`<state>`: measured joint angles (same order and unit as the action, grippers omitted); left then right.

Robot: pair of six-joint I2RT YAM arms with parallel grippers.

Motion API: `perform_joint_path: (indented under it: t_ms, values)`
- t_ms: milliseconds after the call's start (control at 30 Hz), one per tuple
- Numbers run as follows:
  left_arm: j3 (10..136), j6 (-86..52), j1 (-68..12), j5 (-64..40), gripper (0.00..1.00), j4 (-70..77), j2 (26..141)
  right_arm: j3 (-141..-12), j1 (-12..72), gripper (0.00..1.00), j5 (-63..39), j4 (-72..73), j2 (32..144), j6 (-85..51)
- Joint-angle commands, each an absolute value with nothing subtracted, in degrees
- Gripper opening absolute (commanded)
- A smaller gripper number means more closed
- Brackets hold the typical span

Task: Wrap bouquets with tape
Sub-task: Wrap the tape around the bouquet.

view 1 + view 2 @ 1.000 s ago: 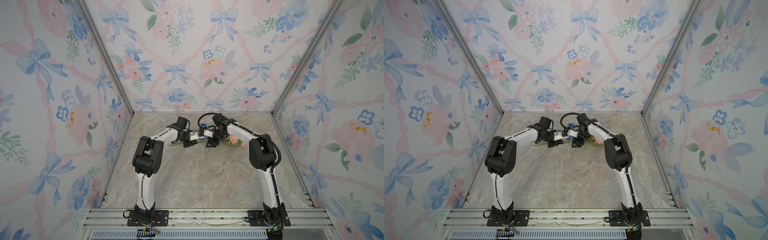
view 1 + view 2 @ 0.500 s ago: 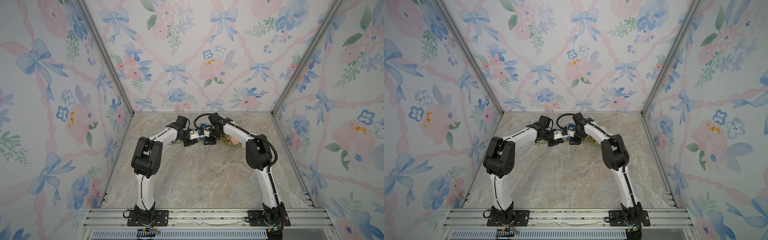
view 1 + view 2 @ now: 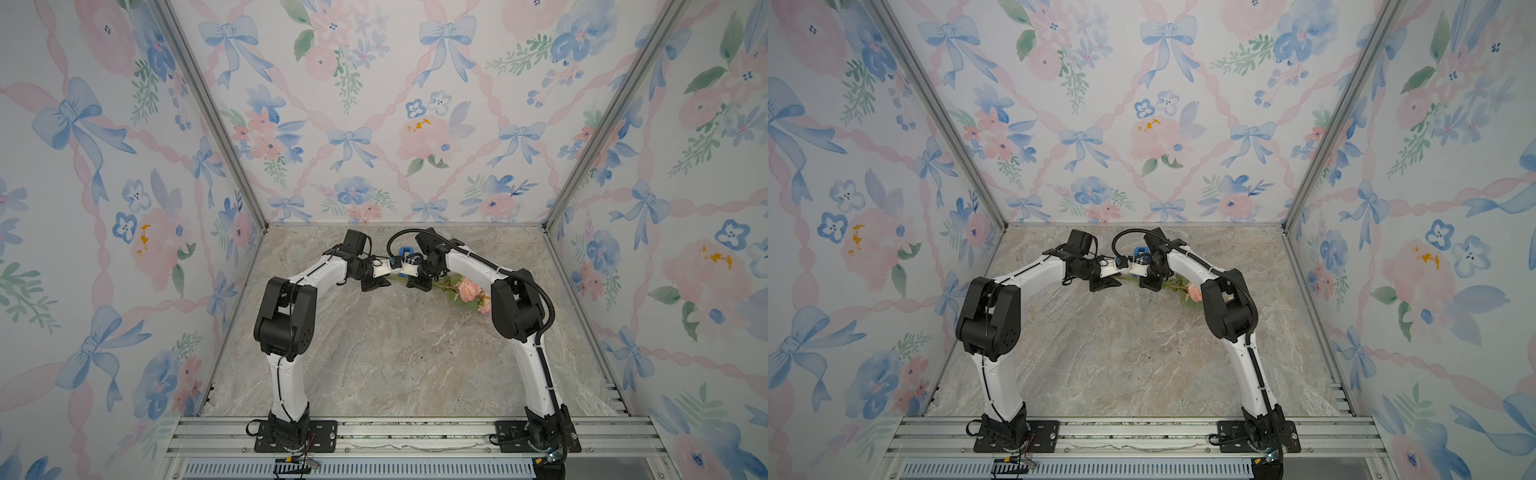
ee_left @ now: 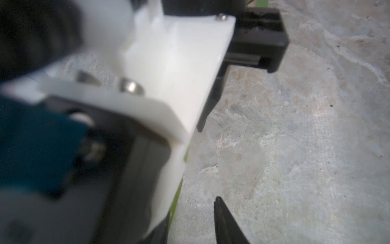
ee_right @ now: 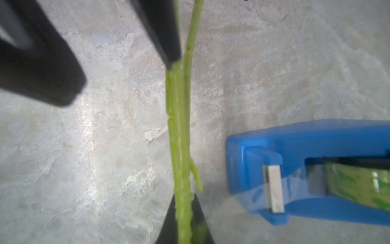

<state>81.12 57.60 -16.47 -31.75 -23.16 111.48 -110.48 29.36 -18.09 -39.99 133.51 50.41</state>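
A: Stems (image 5: 179,126) straight through the right wrist view, green and bunched, pinched between the black fingertips of the right gripper (image 5: 184,213). Too small to read in the top views.

B: And the left gripper (image 3: 379,284)?

A: Spread. One finger (image 5: 162,33) above the stems at its tip, its mate well off to the side. From the left wrist, just a single black fingertip (image 4: 226,221) clear of a green sliver of stem, the left half blocked by the blurred white body of the right gripper.

B: Tape (image 5: 356,183)?

A: Shown close up by the right wrist view alone: blue dispenser (image 5: 306,135) standing just beside the stems, tape with a green-printed core inside, a clear strip (image 5: 242,198) drawn past the metal cutter (image 5: 273,188) toward the right fingertips. Unclear whether stuck to anything. In both top views, merely a blue corner behind the two grippers.

B: Blooms (image 3: 469,289)?

A: Top views only: bouquet (image 3: 451,287) lying on the tabletop (image 3: 395,365), pink heads beside the elbow of the right arm (image 3: 515,307), stems pointing toward the two grippers, nose to nose near the back.

B: Surface and room?

A: Grey-beige stone-look tabletop, veined and matt. Wallpaper (image 3: 440,137) on three sides — blue bows, pink ribbons, painted flowers. Aluminium posts (image 3: 212,120) in the back corners, aluminium rail (image 3: 415,430) along the front carrying both arm bases.
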Motion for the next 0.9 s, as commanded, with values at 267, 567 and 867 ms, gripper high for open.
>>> perform_joint_path:
  t_ms: [267,567,867]
  values:
    - [77.5,57.0,-8.8,-38.3,0.70,-24.9,103.5,-100.2,31.2,0.00,-10.4,-28.1,124.4,59.4]
    - [79.0,54.6,-11.1,-32.5,0.91,-25.0,106.7,-87.8,33.0,0.00,-3.1,-7.4,119.4,65.7]
    - [83.9,54.6,-15.7,-29.2,0.90,-26.0,112.9,-78.3,33.6,0.00,-2.2,8.2,115.8,71.9]
